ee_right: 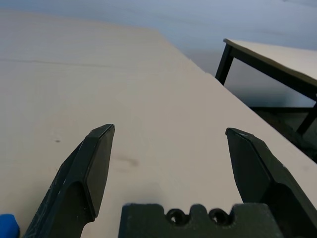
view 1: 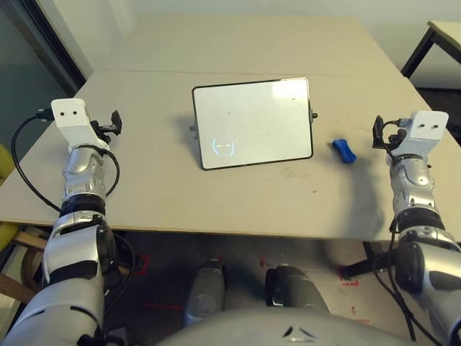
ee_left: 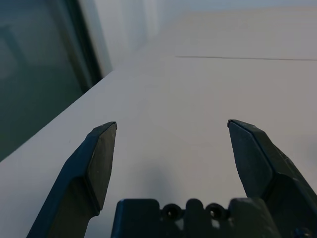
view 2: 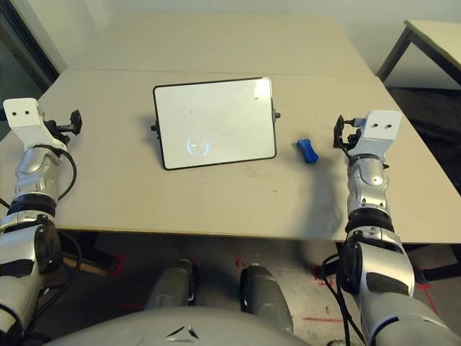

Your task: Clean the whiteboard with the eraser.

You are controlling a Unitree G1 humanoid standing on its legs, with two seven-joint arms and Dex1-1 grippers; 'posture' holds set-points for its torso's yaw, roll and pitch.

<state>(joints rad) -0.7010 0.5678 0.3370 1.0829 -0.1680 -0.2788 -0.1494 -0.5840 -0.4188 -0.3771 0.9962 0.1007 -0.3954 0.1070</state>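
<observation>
The whiteboard (view 1: 252, 122), white with a thin black frame and faint squiggles, lies in the middle of the table. To its right rests the small blue eraser (view 1: 343, 150), whose corner also peeks in at the edge of the right wrist view (ee_right: 7, 225). My right gripper (view 1: 379, 132) hovers just right of the eraser, open with nothing between its fingers (ee_right: 94, 163). Over the table's left side, well clear of the board, my left gripper (view 1: 113, 122) is open and empty too, its fingers (ee_left: 99, 158) spread wide.
The beige table (view 1: 238, 202) has a seam running across behind the board. A second table (view 1: 439, 36) with black legs stands at the far right. A dark window or wall (view 1: 29, 65) borders the left side.
</observation>
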